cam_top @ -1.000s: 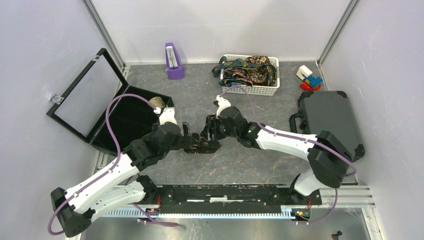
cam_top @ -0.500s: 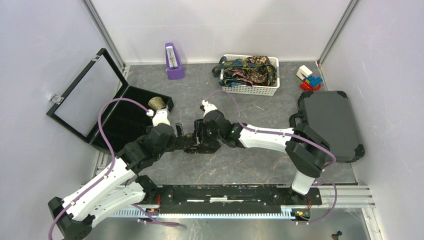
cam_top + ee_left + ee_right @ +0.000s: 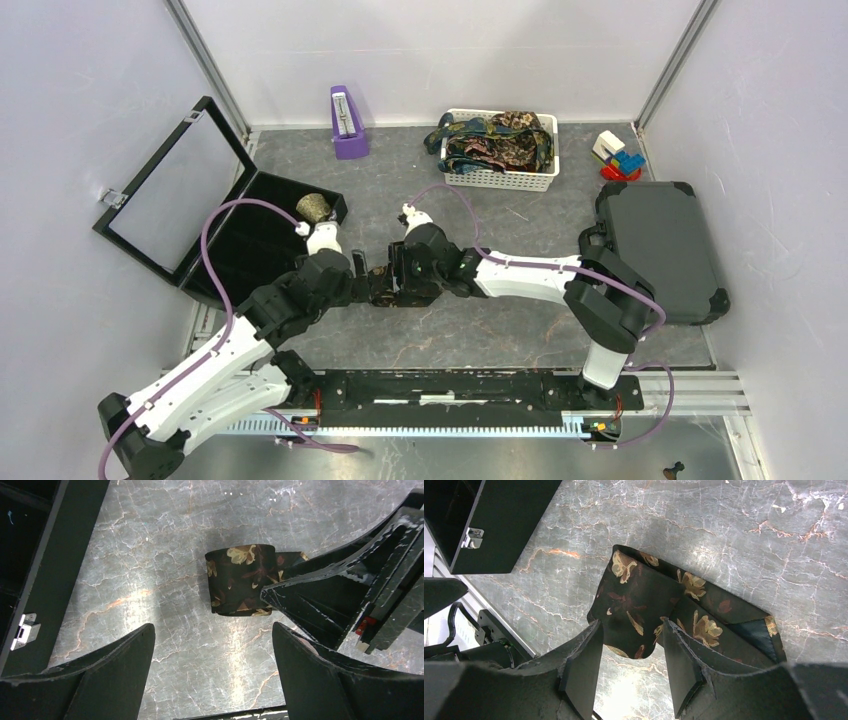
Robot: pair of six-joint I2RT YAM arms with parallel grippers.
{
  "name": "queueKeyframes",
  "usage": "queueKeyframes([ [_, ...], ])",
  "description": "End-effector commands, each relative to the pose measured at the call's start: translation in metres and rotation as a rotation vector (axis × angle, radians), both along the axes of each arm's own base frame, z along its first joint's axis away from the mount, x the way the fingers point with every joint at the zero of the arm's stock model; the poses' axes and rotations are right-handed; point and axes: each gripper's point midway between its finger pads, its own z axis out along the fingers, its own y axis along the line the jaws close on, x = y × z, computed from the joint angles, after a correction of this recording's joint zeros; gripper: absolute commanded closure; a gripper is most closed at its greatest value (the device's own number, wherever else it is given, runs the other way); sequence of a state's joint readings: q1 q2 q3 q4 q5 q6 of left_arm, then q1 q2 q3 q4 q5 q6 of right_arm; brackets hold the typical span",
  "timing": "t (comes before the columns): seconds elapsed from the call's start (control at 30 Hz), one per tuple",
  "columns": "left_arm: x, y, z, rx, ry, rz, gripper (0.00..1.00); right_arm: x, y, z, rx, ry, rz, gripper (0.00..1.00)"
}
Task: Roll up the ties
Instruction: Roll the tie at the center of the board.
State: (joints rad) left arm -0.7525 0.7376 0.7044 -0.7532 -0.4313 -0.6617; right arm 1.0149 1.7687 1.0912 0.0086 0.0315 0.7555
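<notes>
Now, from your far left: the open black case [image 3: 240,240] lies with its lid [image 3: 165,195] thrown back, and a tan-patterned roll [image 3: 313,207] sits in the tray's far right corner. A purple object [image 3: 347,122] stands near the back wall. The left gripper [image 3: 212,630] is spread wide and has hold of nothing; you see only bare table [image 3: 150,555] between its fingers. The dark brown tie [image 3: 240,580], gold floral print, lies rolled on the table just beyond those fingertips, a little to the right of the case. The right gripper [image 3: 632,627] meets it from the other side, jaws about half apart. Its fingers [image 3: 584,670] overlap the roll's near edge. You cannot tell from either wrist view whether they pinch the fabric or only rest over it. A loose tail of the same tie lies flat on the table beside the roll. Further right, against the back wall, the white basket [image 3: 500,181] holds a heap of ties [image 3: 495,142]. Beyond it are the toy blocks [image 3: 618,155] in the corner. The closed dark case [image 3: 655,245] is at the right wall.
</notes>
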Motion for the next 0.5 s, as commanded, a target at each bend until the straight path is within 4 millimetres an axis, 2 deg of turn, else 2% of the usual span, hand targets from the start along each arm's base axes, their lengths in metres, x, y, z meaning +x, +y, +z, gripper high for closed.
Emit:
queueKeyframes([
  [0.0, -0.001, -0.007, -0.007, -0.06, 0.025, 0.024, 0.08, 0.002, 0.0, 0.002, 0.022, -0.021, -0.019, 0.46],
  [0.33, -0.004, -0.017, -0.017, -0.089, 0.062, -0.008, 0.09, -0.003, -0.012, -0.011, 0.005, -0.013, -0.031, 0.47],
  [0.47, -0.006, -0.019, -0.022, -0.097, 0.077, -0.017, 0.15, -0.002, -0.018, -0.014, 0.0, -0.009, -0.04, 0.47],
])
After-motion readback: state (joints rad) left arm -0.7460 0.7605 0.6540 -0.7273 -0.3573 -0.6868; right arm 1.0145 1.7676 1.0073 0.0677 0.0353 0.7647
